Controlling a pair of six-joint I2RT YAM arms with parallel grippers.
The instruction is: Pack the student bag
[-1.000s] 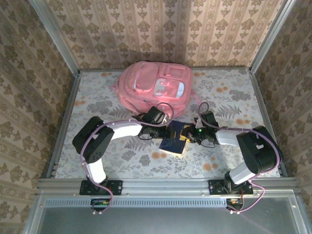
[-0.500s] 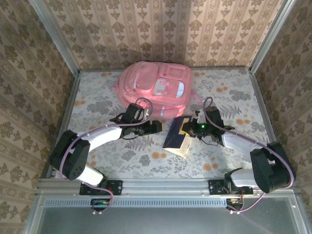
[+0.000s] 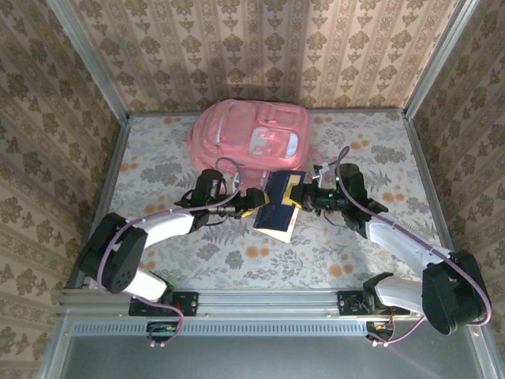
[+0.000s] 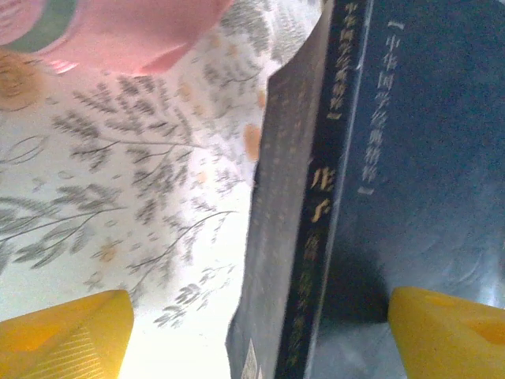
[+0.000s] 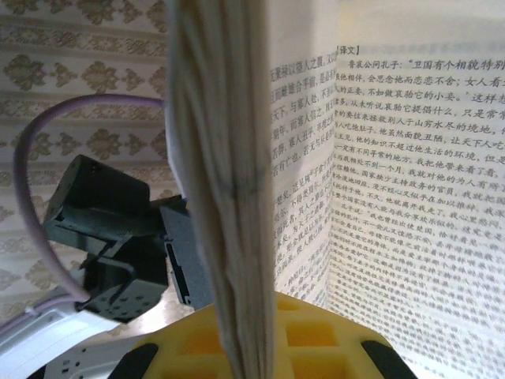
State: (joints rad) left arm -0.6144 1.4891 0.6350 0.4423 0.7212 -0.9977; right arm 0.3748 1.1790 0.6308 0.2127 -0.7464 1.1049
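Top-external view, read from left to right. Left arm (image 3: 162,225) reaches from its base toward the middle of the floral-patterned worktop (image 3: 150,170). Left end effector (image 3: 254,202) sits at the left edge of a dark blue book (image 3: 276,212). In the left wrist view its yellow fingertips (image 4: 67,335) stand wide apart with nothing held. The book's spine, printed with gold Chinese characters, runs up between them, and the left fingertip is clear of the book.

Student bag (image 3: 248,140), pink, lies at the back centre of the worktop against the rear wall, just behind the book. A pink corner of it shows at the upper left of the left wrist view.

The book is raised and tilted, its lower corner toward the near edge of the worktop. Right end effector (image 3: 301,197) is clamped on the book's right side. In the right wrist view the page block passes on edge across a yellow pad (image 5: 312,335). Beside it a page of printed Chinese text is bent open. Right arm (image 3: 394,241) runs back to its base at lower right.
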